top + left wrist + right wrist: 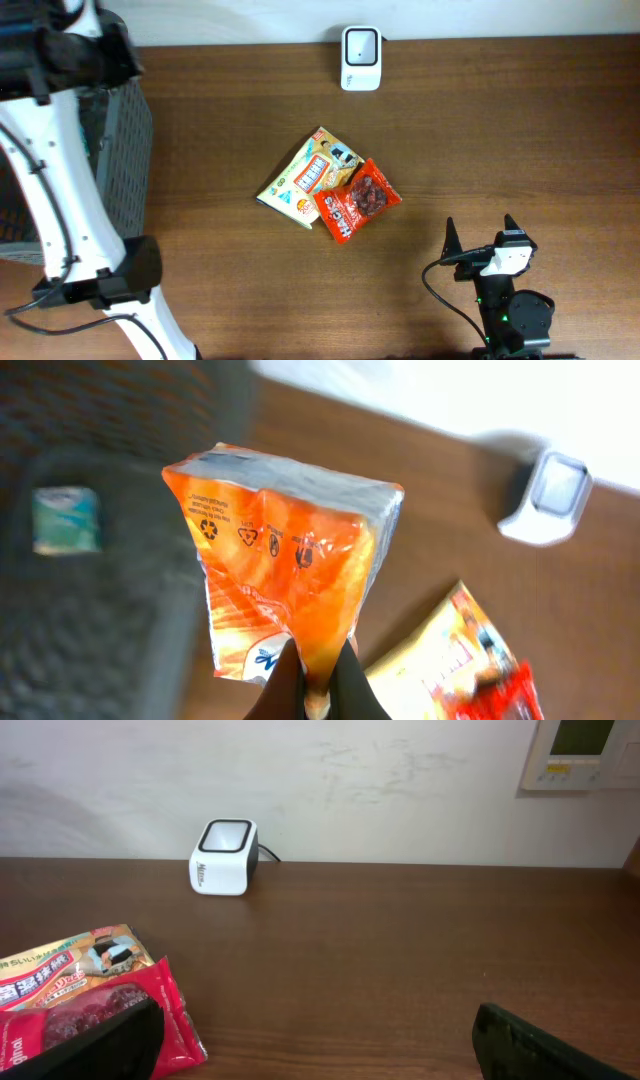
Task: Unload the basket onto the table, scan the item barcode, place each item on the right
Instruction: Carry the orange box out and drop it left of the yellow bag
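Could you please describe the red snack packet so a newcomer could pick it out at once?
On the brown wooden table, in front of the white scanner at the far edge, two snack packets lie overlapping near the middle. The red packet is the one nearer the right pincer; its bright red wrapper sets it apart from the yellow packet beside it.

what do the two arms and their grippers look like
The left arm has white links, black joints and a thin black cable along it. The right arm is black with a white wrist block, a looping black cable and a green light. The right gripper has two pointed black fingers.
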Robot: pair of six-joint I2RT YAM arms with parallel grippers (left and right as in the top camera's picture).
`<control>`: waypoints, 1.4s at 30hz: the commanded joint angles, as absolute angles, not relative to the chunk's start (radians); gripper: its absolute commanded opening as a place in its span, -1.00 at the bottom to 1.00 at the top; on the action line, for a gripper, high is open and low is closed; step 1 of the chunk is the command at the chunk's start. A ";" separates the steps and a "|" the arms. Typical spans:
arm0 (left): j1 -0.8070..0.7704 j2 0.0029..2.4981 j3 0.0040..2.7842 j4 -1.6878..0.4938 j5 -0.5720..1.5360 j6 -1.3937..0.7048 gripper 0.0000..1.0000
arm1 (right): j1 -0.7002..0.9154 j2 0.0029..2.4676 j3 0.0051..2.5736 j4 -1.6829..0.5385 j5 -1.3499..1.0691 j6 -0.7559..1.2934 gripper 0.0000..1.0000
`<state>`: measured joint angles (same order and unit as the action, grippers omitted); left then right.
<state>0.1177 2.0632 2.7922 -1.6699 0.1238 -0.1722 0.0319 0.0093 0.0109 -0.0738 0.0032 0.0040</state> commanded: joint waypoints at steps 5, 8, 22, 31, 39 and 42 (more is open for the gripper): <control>-0.106 2.046 2.703 -1.686 0.141 -0.103 -1.00 | 0.038 0.006 0.006 -0.081 0.012 0.014 0.97; -0.191 2.046 2.581 -1.672 0.073 -0.104 -1.00 | 0.038 0.006 0.006 -0.081 0.012 0.014 0.97; -0.295 2.046 1.841 -1.214 0.090 -0.108 -0.88 | 0.038 0.006 0.006 -0.081 0.012 0.014 0.97; -0.295 2.045 1.851 -1.200 0.089 -0.107 0.47 | 0.038 0.006 0.006 -0.081 0.012 0.014 0.97; -0.216 2.032 2.336 -1.411 0.067 -0.106 0.46 | 0.038 0.006 0.006 -0.081 0.012 0.014 0.97; -0.165 2.032 2.540 -1.477 -0.036 -0.106 0.46 | 0.038 0.006 0.006 -0.081 0.012 0.014 0.97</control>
